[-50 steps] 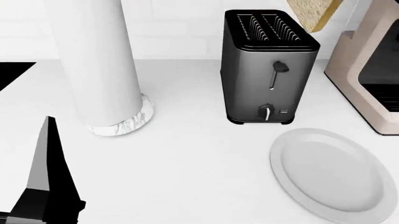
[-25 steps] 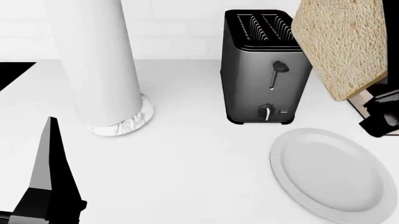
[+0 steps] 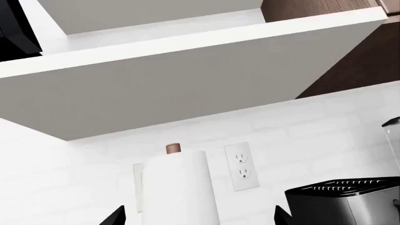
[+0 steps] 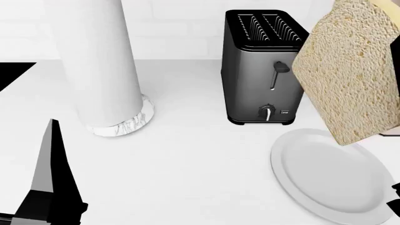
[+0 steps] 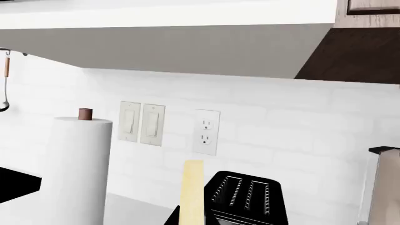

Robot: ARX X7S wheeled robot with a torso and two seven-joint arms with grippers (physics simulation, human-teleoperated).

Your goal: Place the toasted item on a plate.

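Note:
The toasted item (image 4: pixel 350 70), a tan bread slice with a yellow crust, hangs upright in the air at the right of the head view, over the far edge of the white plate (image 4: pixel 331 187). In the right wrist view its yellow crust edge (image 5: pixel 192 187) stands between the dark fingertips of my right gripper (image 5: pixel 192 220), which is shut on it. In the head view dark parts of that gripper show at the right edge, beside and below the slice. My left gripper (image 3: pixel 198 220) is open and empty, pointing at the wall. The left arm (image 4: pixel 50 187) shows low at the left.
A dark two-slot toaster (image 4: pixel 265 65) stands just behind the plate. A tall white paper towel roll (image 4: pixel 93 61) on a marble base stands at the left. A black surface (image 4: pixel 12 70) lies at the far left edge. A beige appliance (image 5: pixel 381 187) is right of the toaster.
The bread slice has come down from above the toaster and toward the front right; it now hangs lower, over the plate's far edge. The left arm has barely moved.

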